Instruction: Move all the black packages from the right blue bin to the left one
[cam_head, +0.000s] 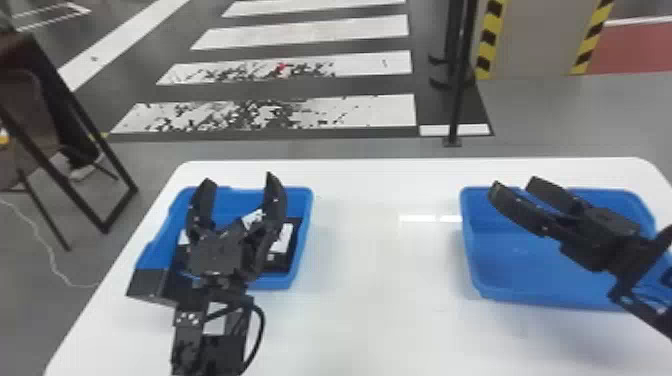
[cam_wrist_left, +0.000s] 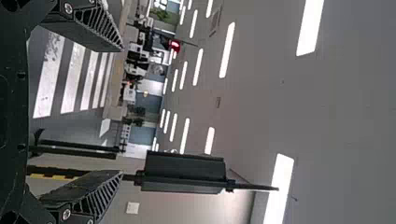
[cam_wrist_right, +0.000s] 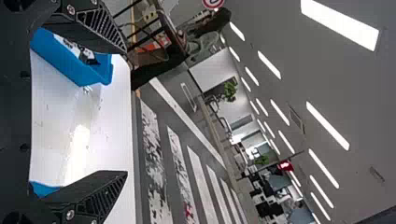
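My left gripper (cam_head: 239, 192) stands open above the left blue bin (cam_head: 307, 225) in the head view, nothing between its fingers. Black packages (cam_head: 280, 262) with white labels lie in that bin, partly hidden by the gripper and arm. My right gripper (cam_head: 515, 187) is over the right blue bin (cam_head: 520, 270), its fingers apart. The visible part of the right bin's floor is bare blue. In the left wrist view the left gripper (cam_wrist_left: 122, 111) has its fingers wide apart. The right wrist view has the right gripper (cam_wrist_right: 126, 112) open, with the left bin (cam_wrist_right: 70, 60) beyond.
Both bins stand on a white table (cam_head: 380, 310), a wide stretch of tabletop between them. A black box-like part of the left arm is over the left bin's near left corner. Behind the table are a thin black post (cam_head: 457, 100) and a dark-framed chair (cam_head: 30, 125).
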